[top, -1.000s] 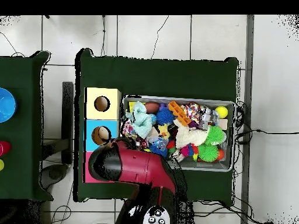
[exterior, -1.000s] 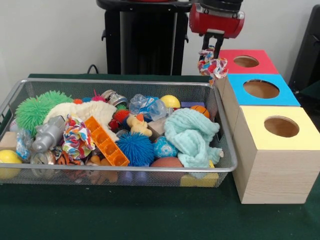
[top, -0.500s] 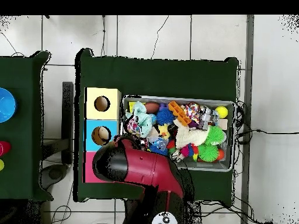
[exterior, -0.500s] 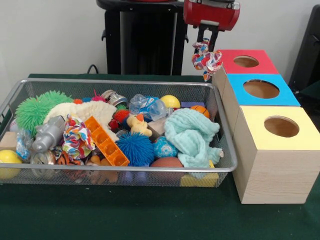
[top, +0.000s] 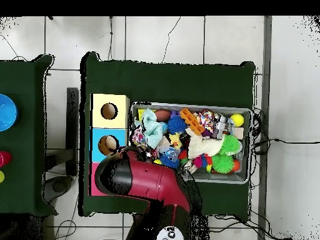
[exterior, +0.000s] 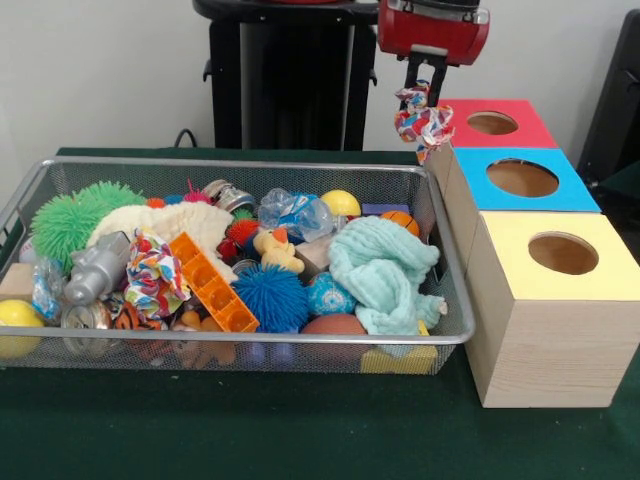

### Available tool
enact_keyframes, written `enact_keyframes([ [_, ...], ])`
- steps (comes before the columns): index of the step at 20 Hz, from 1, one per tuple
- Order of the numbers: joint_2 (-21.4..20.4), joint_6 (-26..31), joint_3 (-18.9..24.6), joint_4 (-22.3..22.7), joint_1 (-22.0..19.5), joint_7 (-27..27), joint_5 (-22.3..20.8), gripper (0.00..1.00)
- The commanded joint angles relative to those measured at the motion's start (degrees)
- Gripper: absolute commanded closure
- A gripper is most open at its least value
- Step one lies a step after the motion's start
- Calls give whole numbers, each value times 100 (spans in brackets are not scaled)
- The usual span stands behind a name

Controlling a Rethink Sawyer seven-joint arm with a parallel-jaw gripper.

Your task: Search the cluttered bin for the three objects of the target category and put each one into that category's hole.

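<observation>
The gripper point(exterior: 424, 88) hangs from the red arm point(top: 144, 178) at the top of the front view, its fingers closed on a multicoloured scrunchie point(exterior: 422, 120). The scrunchie dangles in the air above the far right corner of the bin point(exterior: 452, 322), just left of the red box point(exterior: 520, 130) and clear of its hole point(exterior: 492, 122).

Three boxes stand in a row to the right of the bin: the red one farthest, a blue box point(exterior: 560, 192) in the middle and a yellow box point(exterior: 600, 275) nearest, each with a round hole on top.

The wire bin is crowded. A second scrunchie point(exterior: 152, 275) of the same bright pattern lies near its left front, beside an orange block point(exterior: 212, 283) and a grey figure point(exterior: 95, 268). A green spiky ball point(exterior: 70, 220) sits at the far left, a blue spiky ball point(exterior: 270, 297) in the middle front, a yellow duck point(exterior: 276, 250) behind it, and a pale teal cloth point(exterior: 385, 272) fills the right end.

In the overhead view the arm covers the red box and the gripper.
</observation>
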Motion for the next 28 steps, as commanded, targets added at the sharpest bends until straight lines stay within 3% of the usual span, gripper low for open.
enact_keyframes([
  [1, 243, -205, 35, 372, 217, 1710, 295, 100],
  [6, 359, -351, 66, 400, 336, 1883, 477, 100],
  [10, 320, -145, 69, 328, 483, 2045, 641, 100],
  [20, 464, 504, 79, -436, 673, 2259, 846, 100],
  [28, 853, 197, 257, -1004, 668, 2129, 1055, 100],
])
